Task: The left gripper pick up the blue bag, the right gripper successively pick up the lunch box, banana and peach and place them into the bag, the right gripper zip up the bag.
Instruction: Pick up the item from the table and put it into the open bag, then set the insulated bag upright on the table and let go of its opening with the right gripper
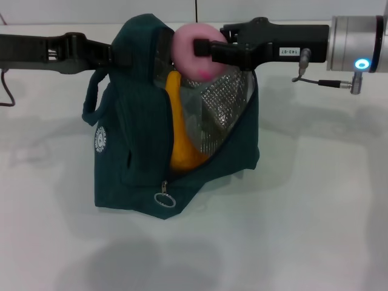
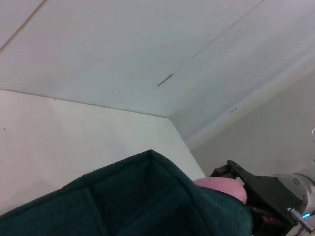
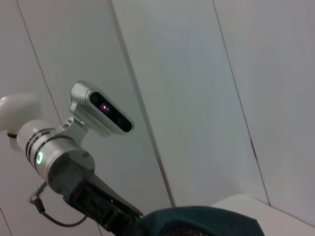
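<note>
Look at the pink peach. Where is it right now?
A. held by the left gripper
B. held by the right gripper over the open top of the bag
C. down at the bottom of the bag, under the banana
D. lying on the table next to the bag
B: the right gripper has its fingers shut on the peach at the open top of the bag, above the banana.

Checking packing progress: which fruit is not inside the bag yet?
The pink peach, held in the right gripper above the blue bag's opening; the yellow banana already sits inside.
</note>
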Motion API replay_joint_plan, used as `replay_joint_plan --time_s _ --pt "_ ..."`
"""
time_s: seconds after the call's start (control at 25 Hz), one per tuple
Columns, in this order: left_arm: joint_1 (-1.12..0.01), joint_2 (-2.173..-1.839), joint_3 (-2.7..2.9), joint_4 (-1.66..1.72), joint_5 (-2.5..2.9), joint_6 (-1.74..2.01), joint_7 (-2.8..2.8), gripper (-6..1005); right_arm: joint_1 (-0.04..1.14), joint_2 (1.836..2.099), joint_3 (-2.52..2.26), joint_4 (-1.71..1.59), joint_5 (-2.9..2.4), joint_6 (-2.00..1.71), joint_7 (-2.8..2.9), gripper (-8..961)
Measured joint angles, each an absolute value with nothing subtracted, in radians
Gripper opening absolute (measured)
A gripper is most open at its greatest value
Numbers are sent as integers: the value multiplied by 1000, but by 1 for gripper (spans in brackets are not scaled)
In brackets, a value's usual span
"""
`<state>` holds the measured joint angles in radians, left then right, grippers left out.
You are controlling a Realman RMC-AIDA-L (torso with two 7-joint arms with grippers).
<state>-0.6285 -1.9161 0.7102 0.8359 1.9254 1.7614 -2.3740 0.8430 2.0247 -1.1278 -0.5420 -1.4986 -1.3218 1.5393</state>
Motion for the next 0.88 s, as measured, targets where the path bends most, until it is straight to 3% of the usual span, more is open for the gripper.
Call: replay_joint_plan --time_s 0.32,0.52,0.72,0.88 --pt "-625 -1916 710 836 1926 1759 -2373 40 832 2019 -1121 -553 -1472 -1331 1548 331" --pt "-626 -1915 710 836 1927 1759 -2373 40 823 2017 -1117 -553 -1447 -1334 1549 566" --pt "-622 -1914 710 836 1927 1759 -2373 40 770 2012 -1115 -595 -1409 -1344 1628 624" --pt "-621 -1913 710 836 1927 1759 -2373 40 612 2007 -1111 -720 -1396 -1343 1819 635"
